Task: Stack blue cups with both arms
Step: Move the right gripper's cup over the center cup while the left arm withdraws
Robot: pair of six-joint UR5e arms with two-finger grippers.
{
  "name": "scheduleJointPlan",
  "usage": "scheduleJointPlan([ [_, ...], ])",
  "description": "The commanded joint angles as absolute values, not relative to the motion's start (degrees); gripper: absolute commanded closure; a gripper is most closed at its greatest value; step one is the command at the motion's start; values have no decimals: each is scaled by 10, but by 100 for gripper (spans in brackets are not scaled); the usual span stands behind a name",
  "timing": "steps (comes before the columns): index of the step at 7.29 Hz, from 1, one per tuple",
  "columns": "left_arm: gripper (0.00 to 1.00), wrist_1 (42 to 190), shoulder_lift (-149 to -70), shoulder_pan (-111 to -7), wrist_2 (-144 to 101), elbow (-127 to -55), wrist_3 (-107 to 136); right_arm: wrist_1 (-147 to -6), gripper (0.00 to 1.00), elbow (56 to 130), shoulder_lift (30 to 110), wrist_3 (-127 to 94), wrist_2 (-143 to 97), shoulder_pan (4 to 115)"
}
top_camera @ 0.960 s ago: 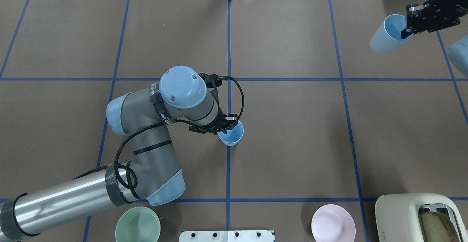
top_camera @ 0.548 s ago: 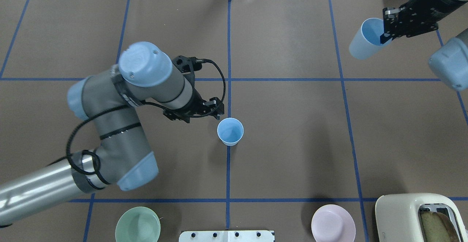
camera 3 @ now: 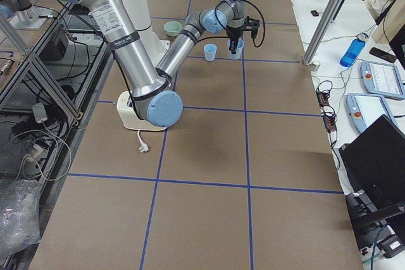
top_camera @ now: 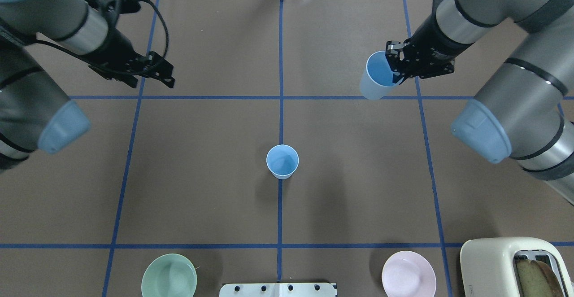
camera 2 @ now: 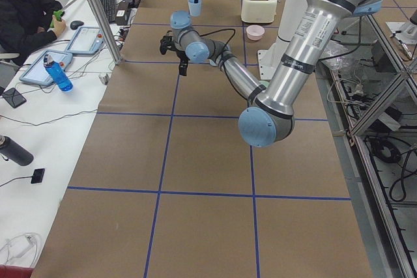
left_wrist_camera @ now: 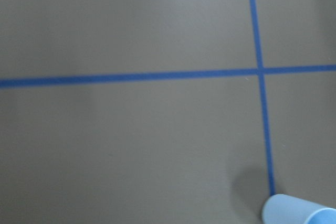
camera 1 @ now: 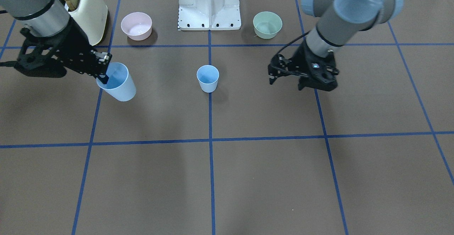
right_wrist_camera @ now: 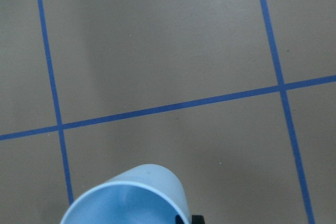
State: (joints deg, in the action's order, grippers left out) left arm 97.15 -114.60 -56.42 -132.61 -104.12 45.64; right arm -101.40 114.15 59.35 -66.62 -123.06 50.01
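Watching the overhead feed, I see the left end effector [top_camera: 152, 78] has backed well away from the standing cup [top_camera: 282, 161] it was beside a moment ago; its jaws are spread wide and empty, off toward the far left of the desk [top_camera: 358, 176]. Meanwhile the right end effector [top_camera: 397, 73] has swung inward from the desk's edge, pinching the rim of the second cup [top_camera: 373, 84], which hangs tilted above the surface and well apart from the standing one. I read this as the placing half done and the nesting half under way: the target sits upright on the centre line, clear for the drop. Brown paper with a blue tape grid covers the desk; a green bowl [top_camera: 169, 275], a pink bowl [top_camera: 408, 273] and a toaster [top_camera: 502, 265] sit along the near edge. A seated man [camera 2: 26, 11] works at a side bench.
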Motion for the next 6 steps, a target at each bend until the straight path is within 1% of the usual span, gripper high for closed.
scheduleJointPlan([
  [1,2,915,-1104,-684,-1362,-1031,283,-1014,100,1136,555,-729,-1177,429],
  [3,2,905,-1072,-756,-1381,-1000,161,-1014,100,1129,531,-776,-1137,381],
  [5,2,913,-1031,-791,-1383,-991,86,-1014,100,1087,489,-782,-1121,363],
  [6,2,912,-1016,-813,-1383,-991,70,-1013,100,1075,483,-788,-1119,354],
])
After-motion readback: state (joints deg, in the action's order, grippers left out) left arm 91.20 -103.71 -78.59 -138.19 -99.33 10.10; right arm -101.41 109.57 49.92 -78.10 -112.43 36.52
